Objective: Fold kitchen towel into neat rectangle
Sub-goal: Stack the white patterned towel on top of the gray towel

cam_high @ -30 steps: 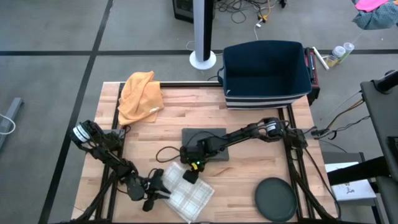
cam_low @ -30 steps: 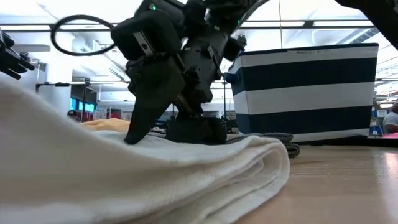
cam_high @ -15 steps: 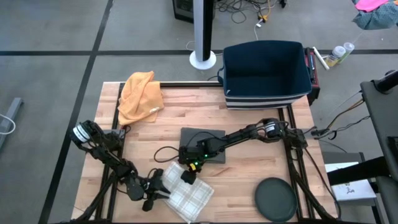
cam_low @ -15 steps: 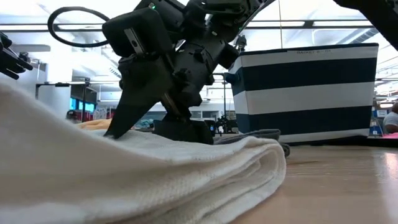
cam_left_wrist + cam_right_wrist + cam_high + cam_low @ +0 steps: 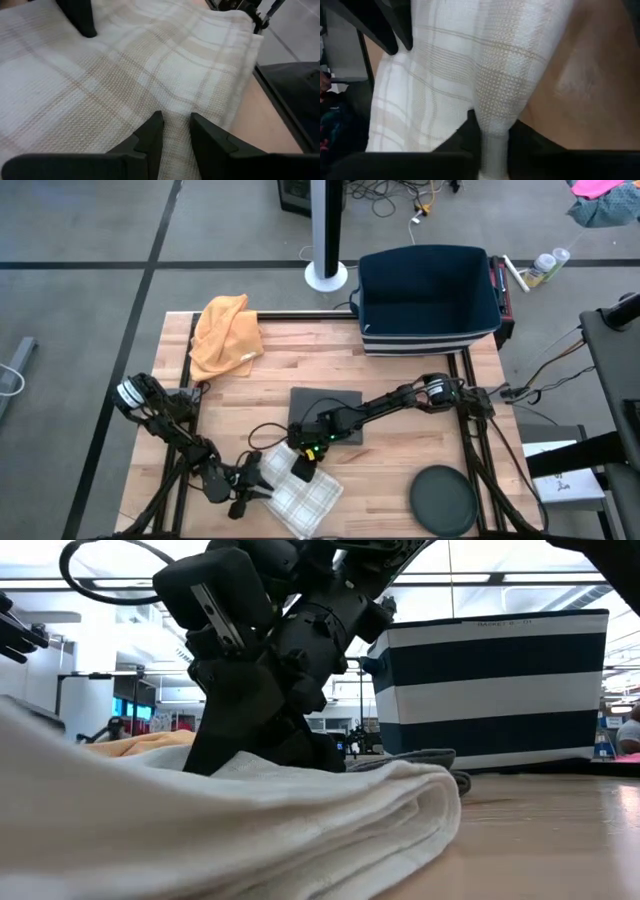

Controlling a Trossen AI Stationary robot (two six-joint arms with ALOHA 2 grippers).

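Lower left of the high view: the left gripper (image 5: 243, 485) is part open at the checked kitchen towel's left edge. Just right, at lower centre, the right gripper (image 5: 301, 470) is clamped on a raised fold. It looks mid-fold; next, both must carry the cloth over evenly. The low view hides the towel's far side behind dark gripper.

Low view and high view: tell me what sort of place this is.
Probably a robotics lab or workshop rather than a kitchen. A butcher-block wooden table stands on a grey concrete floor with loose cables, and two dark arms are mounted on it. The low view shows an open room with ceiling lights behind.
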